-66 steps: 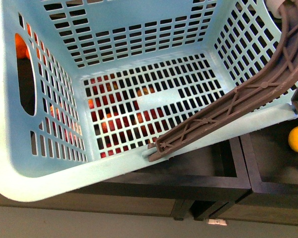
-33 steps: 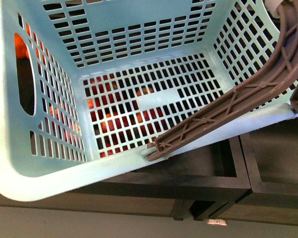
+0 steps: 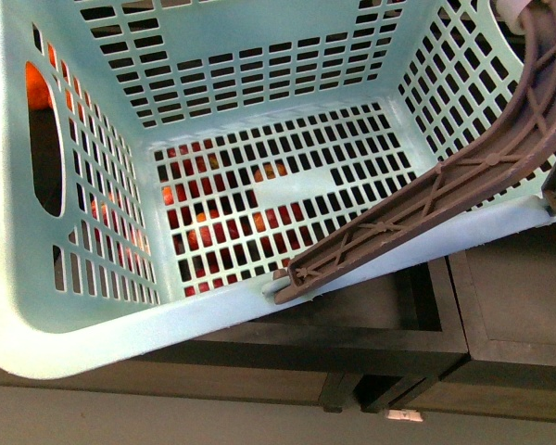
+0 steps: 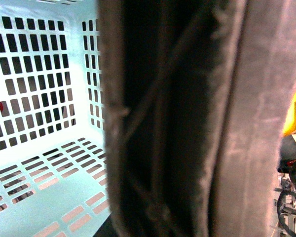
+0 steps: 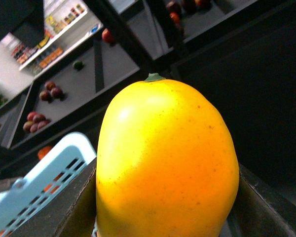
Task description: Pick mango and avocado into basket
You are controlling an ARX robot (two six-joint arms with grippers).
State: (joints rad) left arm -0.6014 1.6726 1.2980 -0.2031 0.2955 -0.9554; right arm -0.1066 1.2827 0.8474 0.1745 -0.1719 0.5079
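The light teal basket [image 3: 259, 56] fills the front view, tilted and held up, and nothing lies inside it. Its dark brown handle [image 3: 463, 181] crosses the right side. In the left wrist view the handle [image 4: 187, 123] fills the middle, close and blurred, with the basket's slotted wall [image 4: 39, 98] beside it; my left gripper is shut on the basket, its fingers hidden. My right gripper is shut on the bright yellow-orange mango [image 5: 167, 163], which fills the right wrist view between the dark fingers [image 5: 76, 207]. A yellow patch [image 4: 292, 111] shows past the handle. The avocado is out of view.
Red and orange fruits [image 3: 204, 227] show through the basket's slotted bottom. Dark shelf compartments [image 3: 417, 315] lie below the basket. In the right wrist view, dark display shelves hold reddish fruits [image 5: 52, 91], and a corner of the basket [image 5: 44, 182] shows.
The mango seen at the right edge of the front view one second ago has left that view. The basket has barely moved.
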